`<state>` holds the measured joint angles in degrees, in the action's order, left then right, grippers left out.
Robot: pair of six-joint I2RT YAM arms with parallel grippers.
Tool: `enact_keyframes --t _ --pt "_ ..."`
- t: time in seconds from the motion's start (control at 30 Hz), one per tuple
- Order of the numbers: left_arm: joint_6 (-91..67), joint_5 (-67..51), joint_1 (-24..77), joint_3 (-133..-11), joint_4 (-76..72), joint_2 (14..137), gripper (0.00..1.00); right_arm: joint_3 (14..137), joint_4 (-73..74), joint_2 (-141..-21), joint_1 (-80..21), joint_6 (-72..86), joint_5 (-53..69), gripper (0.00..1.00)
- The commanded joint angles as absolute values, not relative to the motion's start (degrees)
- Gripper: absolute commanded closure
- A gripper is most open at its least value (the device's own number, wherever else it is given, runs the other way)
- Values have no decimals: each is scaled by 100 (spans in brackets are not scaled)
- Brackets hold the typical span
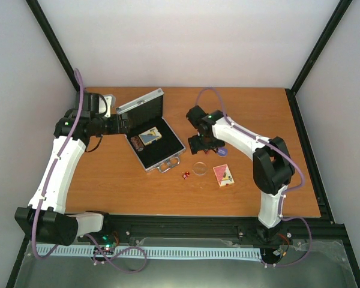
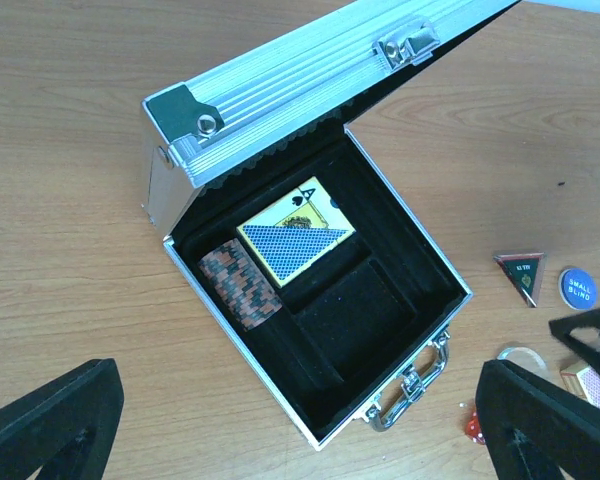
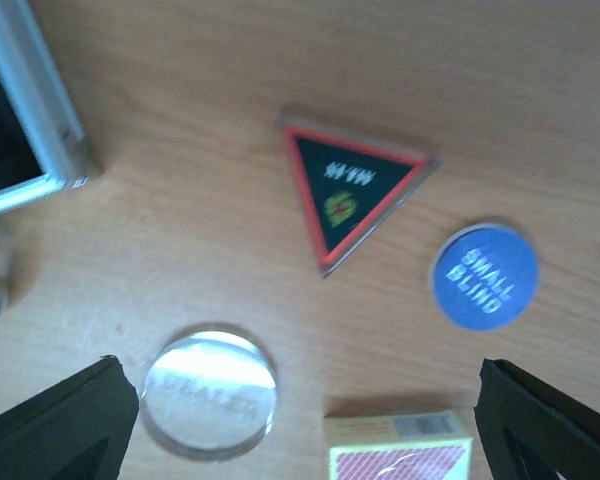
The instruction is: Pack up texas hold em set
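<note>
The silver ribbed case (image 1: 168, 157) lies open left of centre, its lid (image 1: 141, 101) raised at the back. In its black lining sit the blue-yellow card pack (image 2: 295, 243) and the dark chip stack (image 2: 240, 287). Its handle (image 2: 412, 385) faces the front. The red card pack (image 1: 223, 175), clear disc (image 1: 200, 168) and red dice (image 1: 185, 175) lie on the table to the right of the case. My left gripper (image 1: 125, 125) is open and empty, hovering by the case's left side. My right gripper (image 1: 202, 146) is open and empty above the clear disc (image 3: 210, 392) and red pack (image 3: 400, 450).
A triangular red-edged marker (image 3: 350, 190) and a blue "small blind" disc (image 3: 484, 276) lie on the wood just beyond the right gripper. The case's corner (image 3: 30, 120) shows at the upper left of the right wrist view. The table's right edge is bare wood.
</note>
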<state>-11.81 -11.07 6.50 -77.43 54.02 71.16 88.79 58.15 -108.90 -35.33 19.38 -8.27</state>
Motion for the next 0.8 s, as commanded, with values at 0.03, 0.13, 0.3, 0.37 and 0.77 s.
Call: enact_keyframes --t 0.03,0.13,0.3,0.37,0.77 --pt "-1197 -1177 659 -8031 5403 7150 0 8473 5979 -10745 -3877 2171 -588 6" --pt "-1174 -1214 659 -8058 5445 7178 0 8114 5943 -10614 -3876 2343 -534 5" --pt "-1119 -1251 659 -8075 5482 7230 0 8000 6089 -10407 -3869 2250 -903 0" --pt "-1106 -1246 659 -8095 5473 7241 0 8044 6112 -10365 -3867 2140 -1012 0" --pt "-1133 -1249 659 -8104 5447 7304 0 8215 6113 -10548 -3929 2021 -524 0"
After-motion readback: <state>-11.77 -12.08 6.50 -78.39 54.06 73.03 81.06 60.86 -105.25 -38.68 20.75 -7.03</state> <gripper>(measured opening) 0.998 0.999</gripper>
